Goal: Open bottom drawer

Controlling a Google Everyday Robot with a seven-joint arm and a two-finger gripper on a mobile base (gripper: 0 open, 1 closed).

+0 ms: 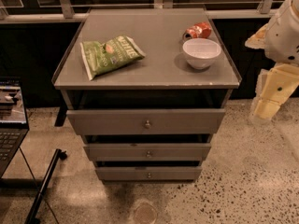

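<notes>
Three grey fronts stack under the counter [154,50], and the bottom drawer [121,173] is the lowest and shortest, just above the floor, its tiny knob [149,175] at centre. We judge it not yet pulled out. The gripper [271,99] hangs well off to the right of the cabinet, about level with the top front and far from that knob; it is spread fully open.

Our chief worry is the wrong handle: the middle drawer's knob [148,154] sits directly above the target and close to it, so a slightly high approach would catch that one. The knob is also small, and we expect a loose or off-centre grip to slip off during the pull. Coming in from the right, the arm could clip the counter's corner and jolt the white bowl [202,52].
</notes>
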